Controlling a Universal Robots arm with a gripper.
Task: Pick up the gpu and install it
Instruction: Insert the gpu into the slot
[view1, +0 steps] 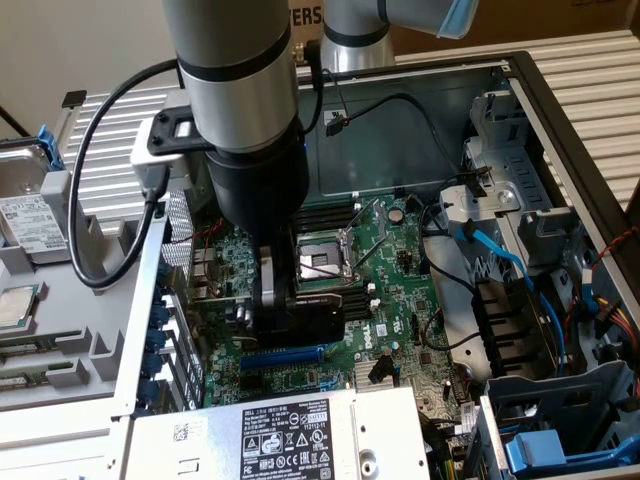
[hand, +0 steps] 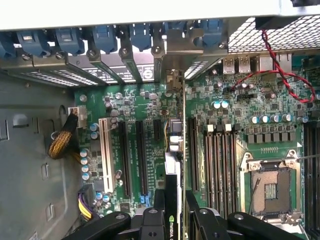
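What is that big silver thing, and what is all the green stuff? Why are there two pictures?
The silver tube is a robot arm. At its end is a gripper, a sort of two-fingered hand. One picture is taken from a camera standing nearby; the other from a camera on the arm's wrist, looking down past the gripper. Below lies an open computer case with a green motherboard inside. The gripper pinches the gpu, a small black card, low over the board. Whether it is plugged in, I cannot tell.
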